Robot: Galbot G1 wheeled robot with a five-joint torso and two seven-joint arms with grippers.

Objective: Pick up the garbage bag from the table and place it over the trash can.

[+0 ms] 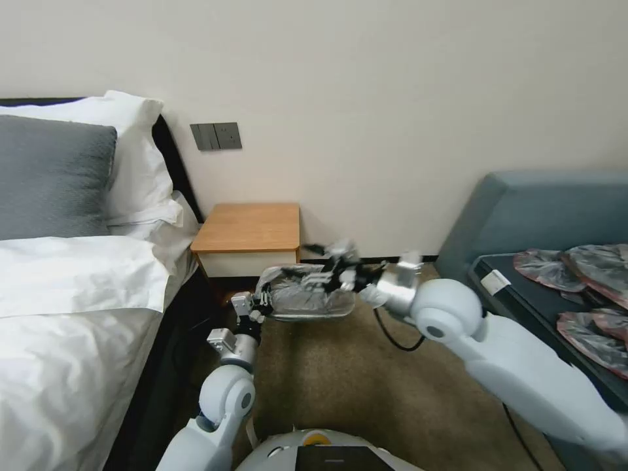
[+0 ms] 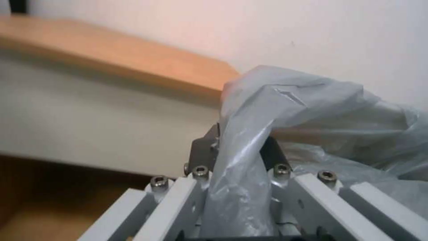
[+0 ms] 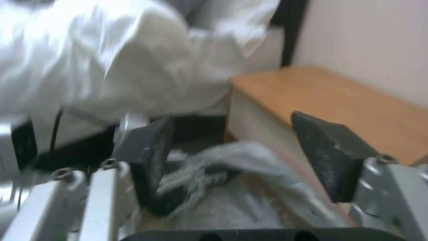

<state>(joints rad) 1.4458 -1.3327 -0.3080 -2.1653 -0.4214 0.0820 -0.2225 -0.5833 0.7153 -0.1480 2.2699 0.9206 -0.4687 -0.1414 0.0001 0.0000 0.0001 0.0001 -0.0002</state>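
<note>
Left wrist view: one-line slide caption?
Left gripper shut on the garbage bag, beside the table.

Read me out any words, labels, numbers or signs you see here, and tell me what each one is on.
None can be read.
White tag on the dark bench edge: too small to tell whether it carries print.
Grey wall switch plate: no lettering shows.
Garbage bag, table, both grippers: no print visible.

Soft even room light, no glare; right wrist view has strong motion blur, esp. bedding (image 3: 111, 57) at 10 o'clock.
</note>
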